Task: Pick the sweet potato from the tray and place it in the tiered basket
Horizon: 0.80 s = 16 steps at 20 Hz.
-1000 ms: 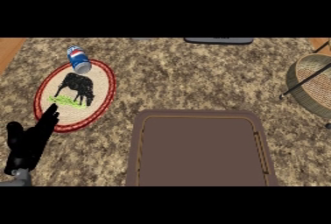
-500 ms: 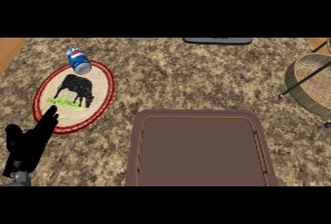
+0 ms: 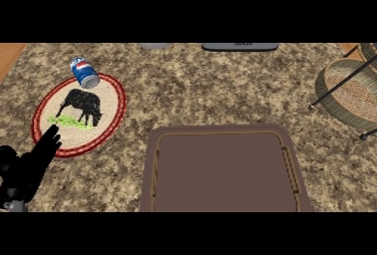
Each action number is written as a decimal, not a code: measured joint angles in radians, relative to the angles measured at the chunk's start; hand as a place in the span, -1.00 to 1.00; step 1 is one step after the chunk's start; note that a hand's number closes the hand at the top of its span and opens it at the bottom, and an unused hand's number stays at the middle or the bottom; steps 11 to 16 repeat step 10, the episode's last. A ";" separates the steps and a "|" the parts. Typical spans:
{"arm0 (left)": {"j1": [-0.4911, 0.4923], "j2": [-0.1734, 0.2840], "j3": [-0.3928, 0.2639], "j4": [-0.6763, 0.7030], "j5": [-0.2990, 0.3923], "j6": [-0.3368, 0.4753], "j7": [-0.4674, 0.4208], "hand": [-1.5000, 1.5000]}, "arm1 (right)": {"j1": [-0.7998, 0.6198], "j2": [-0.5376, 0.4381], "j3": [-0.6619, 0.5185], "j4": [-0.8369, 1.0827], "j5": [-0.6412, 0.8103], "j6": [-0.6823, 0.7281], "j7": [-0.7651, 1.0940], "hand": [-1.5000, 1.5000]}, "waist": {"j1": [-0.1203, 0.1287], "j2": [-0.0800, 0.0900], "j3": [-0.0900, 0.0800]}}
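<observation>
You can't see the sweet potato anywhere; the brown tray (image 3: 221, 169) looks bare. So look for it first, before you move a hand. The tiered basket (image 3: 352, 92) sits far off at the right edge. Your left hand (image 3: 29, 167) rests at the left edge, fingers straight, holding nothing, its tips over the oval placemat (image 3: 77, 114). The right hand does not show.

Even, flat light; faint shadows.
</observation>
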 measured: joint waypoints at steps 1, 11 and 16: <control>0.007 0.000 0.003 0.001 -0.002 0.002 -0.011 0.00 | 0.000 -0.008 -0.023 -0.014 -0.025 -0.002 0.006 -1.00 | -0.004 -0.002 0.000; 0.067 0.009 0.032 -0.019 0.006 0.005 -0.004 0.00 | 0.126 -0.054 -0.242 -0.209 -0.287 -0.008 -0.115 -1.00 | -0.061 -0.024 0.001; 0.067 0.009 0.032 -0.019 0.006 0.005 -0.004 0.00 | 0.126 -0.054 -0.242 -0.209 -0.287 -0.008 -0.115 -1.00 | -0.061 -0.024 0.001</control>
